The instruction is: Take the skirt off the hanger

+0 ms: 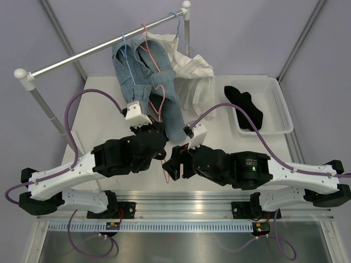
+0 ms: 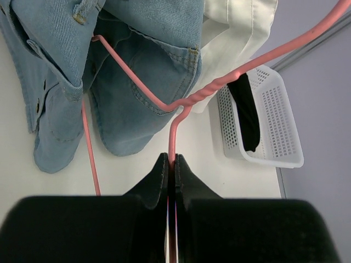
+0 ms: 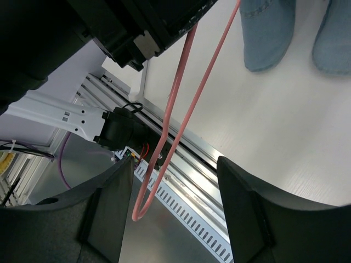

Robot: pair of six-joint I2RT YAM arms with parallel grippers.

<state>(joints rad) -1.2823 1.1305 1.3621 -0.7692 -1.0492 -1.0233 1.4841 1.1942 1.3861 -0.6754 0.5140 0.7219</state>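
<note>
The pink wire hanger is held off the rail in front of the jeans by my left gripper and carries no garment. My left gripper is shut on its wire; in the left wrist view the jaws pinch the hanger just below its twisted neck. My right gripper is open, and in the right wrist view one bent corner of the hanger hangs between its spread fingers without touching them. The black skirt lies in the white basket at the right, also seen in the left wrist view.
Blue jeans hang on a light-blue hanger from the metal rail, their legs hanging clear above the table. A white shirt hangs beside them. The aluminium front rail lies under my right gripper.
</note>
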